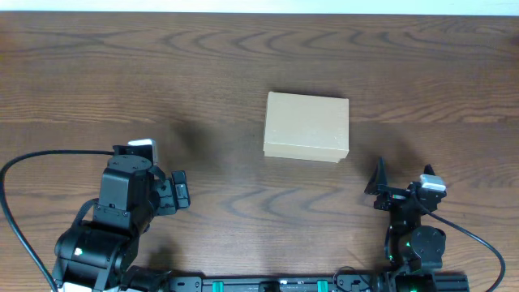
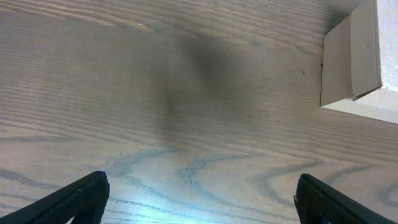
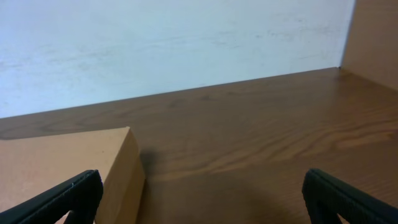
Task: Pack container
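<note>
The container (image 1: 306,126) is a plain tan cardboard box, lid shut, lying flat at the middle of the wooden table. It also shows at the right edge of the left wrist view (image 2: 350,59) and at the lower left of the right wrist view (image 3: 62,171). My left gripper (image 1: 180,193) is open and empty, left of and nearer than the box; its fingers show in the left wrist view (image 2: 202,199). My right gripper (image 1: 378,182) is open and empty, just right of and nearer than the box; its fingers show in the right wrist view (image 3: 202,196).
The dark wooden table (image 1: 162,73) runs to a white wall at the back (image 3: 174,43). A tan panel (image 3: 373,37) stands at the far right in the right wrist view. Black cables trail from both wrists.
</note>
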Robot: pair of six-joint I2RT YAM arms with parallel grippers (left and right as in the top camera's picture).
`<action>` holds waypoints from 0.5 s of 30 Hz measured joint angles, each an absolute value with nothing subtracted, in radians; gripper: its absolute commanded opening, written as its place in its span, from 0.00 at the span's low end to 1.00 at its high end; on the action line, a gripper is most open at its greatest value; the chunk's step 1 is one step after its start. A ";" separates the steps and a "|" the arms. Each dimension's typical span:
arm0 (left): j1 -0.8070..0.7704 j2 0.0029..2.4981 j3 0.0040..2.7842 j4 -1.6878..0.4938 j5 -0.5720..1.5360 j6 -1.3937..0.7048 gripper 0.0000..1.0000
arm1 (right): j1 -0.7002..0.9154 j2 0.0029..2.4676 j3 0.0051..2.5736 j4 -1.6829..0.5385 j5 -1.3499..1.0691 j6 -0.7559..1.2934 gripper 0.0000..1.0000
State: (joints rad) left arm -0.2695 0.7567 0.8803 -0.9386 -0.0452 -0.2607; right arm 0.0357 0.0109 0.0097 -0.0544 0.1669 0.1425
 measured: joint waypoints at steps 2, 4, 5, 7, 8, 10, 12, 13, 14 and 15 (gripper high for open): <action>-0.270 0.757 0.880 -0.939 -0.045 -0.260 0.95 | 0.036 0.011 0.010 -0.055 0.162 0.142 0.99; -0.270 0.757 0.880 -0.939 -0.045 -0.261 0.95 | 0.036 0.011 0.010 -0.056 0.156 0.142 0.99; -0.270 0.757 0.880 -0.939 -0.045 -0.261 0.95 | 0.036 0.011 0.010 -0.057 0.153 0.142 0.99; -0.270 0.757 0.880 -0.939 -0.045 -0.261 0.95 | 0.036 0.011 0.010 -0.059 0.144 0.142 0.99; -0.270 0.757 0.880 -0.939 -0.045 -0.261 0.95 | 0.036 0.011 0.010 -0.060 0.137 0.142 0.99; -0.270 0.757 0.880 -0.939 -0.045 -0.260 0.95 | 0.036 0.011 0.010 -0.061 0.126 0.142 0.99; -0.270 0.757 0.880 -0.939 -0.045 -0.261 0.95 | 0.036 0.011 0.010 -0.062 0.119 0.142 0.99; -0.270 0.757 0.880 -0.939 -0.045 -0.260 0.95 | 0.036 0.011 0.010 -0.061 0.118 0.142 0.99; -0.270 0.757 0.880 -0.939 -0.045 -0.261 0.95 | 0.035 0.011 0.010 -0.061 0.116 0.142 0.99; -0.270 0.757 0.880 -0.939 -0.045 -0.261 0.95 | 0.035 0.011 0.010 -0.062 0.112 0.142 0.99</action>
State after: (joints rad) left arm -0.2695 0.7567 0.8803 -0.9386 -0.0452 -0.2607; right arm 0.0353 0.0109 0.0097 -0.0616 0.1123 0.1417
